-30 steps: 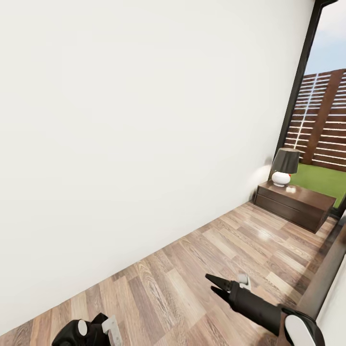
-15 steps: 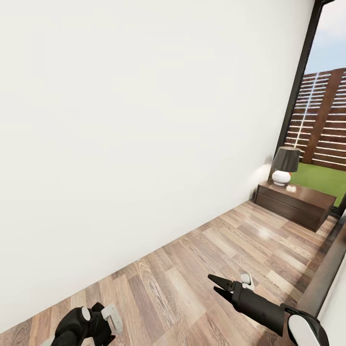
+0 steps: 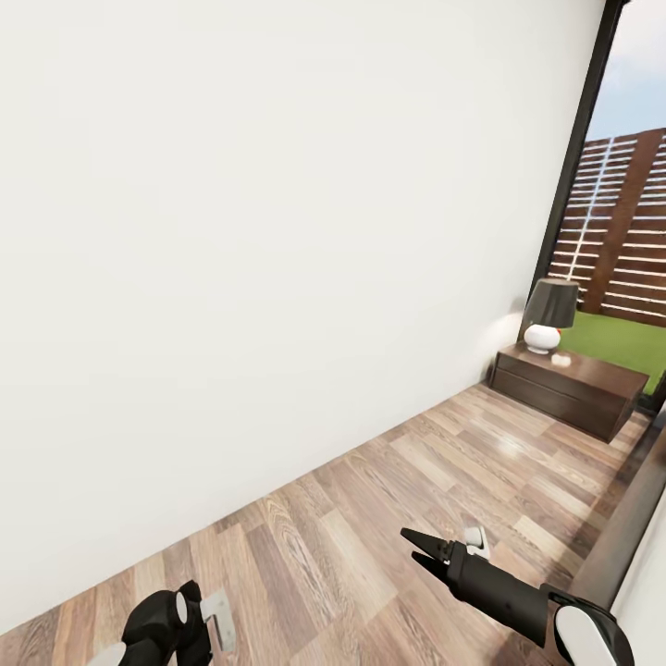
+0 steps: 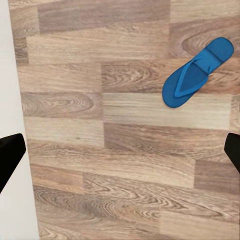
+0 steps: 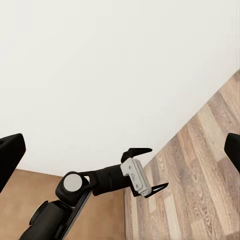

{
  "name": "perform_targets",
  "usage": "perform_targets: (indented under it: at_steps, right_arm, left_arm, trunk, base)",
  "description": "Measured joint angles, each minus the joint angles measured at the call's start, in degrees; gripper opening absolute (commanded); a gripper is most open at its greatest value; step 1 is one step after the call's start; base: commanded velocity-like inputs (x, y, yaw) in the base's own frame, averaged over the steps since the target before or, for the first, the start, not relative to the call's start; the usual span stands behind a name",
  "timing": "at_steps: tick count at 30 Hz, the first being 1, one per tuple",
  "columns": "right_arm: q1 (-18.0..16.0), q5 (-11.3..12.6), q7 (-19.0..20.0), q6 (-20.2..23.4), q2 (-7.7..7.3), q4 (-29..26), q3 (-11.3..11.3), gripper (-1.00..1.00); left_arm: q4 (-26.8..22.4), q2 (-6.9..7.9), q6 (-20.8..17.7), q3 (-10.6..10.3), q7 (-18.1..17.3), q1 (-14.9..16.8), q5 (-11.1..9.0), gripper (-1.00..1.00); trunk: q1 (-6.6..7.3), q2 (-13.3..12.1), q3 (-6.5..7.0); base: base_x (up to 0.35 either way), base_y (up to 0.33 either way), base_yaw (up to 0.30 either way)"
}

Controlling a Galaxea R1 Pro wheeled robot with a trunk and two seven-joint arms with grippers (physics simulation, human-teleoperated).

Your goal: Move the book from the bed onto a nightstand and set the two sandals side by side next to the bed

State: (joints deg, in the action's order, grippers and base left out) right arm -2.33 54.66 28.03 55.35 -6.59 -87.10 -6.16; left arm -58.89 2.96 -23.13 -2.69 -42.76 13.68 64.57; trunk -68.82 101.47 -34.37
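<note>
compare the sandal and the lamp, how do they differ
The sandal is bright blue; the lamp has a dark shade on a white base. The sandal lies flat on the wood floor; the lamp stands upright on a dark cabinet by the window. Both are untouched by either claw.

a wall (image 3: 277,231) runs along the left, the floor (image 3: 388,518) before it; far right, a lamp (image 3: 548,314) stands on a cabinet (image 3: 564,388) by the window (image 3: 638,231); a sandal (image 4: 197,72) lies on the floor.
</note>
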Motion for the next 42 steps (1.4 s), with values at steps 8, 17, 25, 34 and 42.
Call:
perform_targets:
  at_steps: [8, 17, 25, 34, 42]
  right_arm:
    - [0.0, 0.0, 0.0, 0.02, -0.01, 0.0, -0.14, 1.0]
    - [0.0, 0.0, -0.01, 0.02, -0.33, -0.03, -0.26, 1.0]
    - [0.0, 0.0, -0.01, 0.02, -0.43, -0.09, -0.32, 1.0]
    - [0.0, 0.0, -0.01, 0.02, -0.58, -0.09, -0.35, 1.0]
    - [0.0, -0.01, -0.01, -0.01, -0.54, 0.05, -0.34, 1.0]
  left_arm:
    - [-0.33, -2.01, -1.4, -0.09, 0.25, 0.13, 1.24, 1.0]
    - [-3.73, -5.05, -4.44, -0.32, 0.09, 0.58, 8.27, 1.0]
    - [-4.14, -6.7, -4.58, -0.44, -0.95, 0.61, 18.24, 1.0]
    - [-4.14, -6.57, -4.47, -0.39, -1.49, 0.61, 19.66, 1.0]
    - [-4.08, -6.55, -4.38, -0.31, -1.53, 0.61, 19.66, 1.0]
  trunk:
    - [-1.76, 3.21, -1.44]
    - [-3.74, 6.82, -3.05]
    - [-5.49, 10.03, -4.49]
    - [-7.47, 13.64, -6.11]
    - [-9.23, 16.85, -7.54]
  base:
    - [0.0, 0.0, 0.0]
    - [0.0, 0.0, 0.0]
    - [0.0, 0.0, 0.0]
    - [0.0, 0.0, 0.0]
    - [0.0, 0.0, 0.0]
